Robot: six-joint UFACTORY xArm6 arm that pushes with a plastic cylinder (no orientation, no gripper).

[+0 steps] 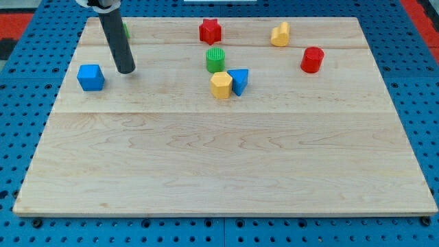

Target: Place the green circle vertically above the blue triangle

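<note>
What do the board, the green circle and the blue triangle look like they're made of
The board looks like pale unfinished wood: grain lines and plank seams run across it. The green circle and the blue triangle look like painted wood or moulded plastic; their colour is solid and matte, with no grain showing, so I cannot tell which. The circle's top seems ridged.

My tip point(126, 71) is resting on the board point(219, 171) near the view's top left, just right of the blue cube point(90, 77). The green circle point(215, 60) is sitting near the top centre, just above the yellow block point(221, 86), which is touching the blue triangle point(239, 81) on its right. The red star point(210, 31) is lying above the circle, the other yellow block point(280, 34) farther right, and the red cylinder point(311, 60) rightmost.
</note>
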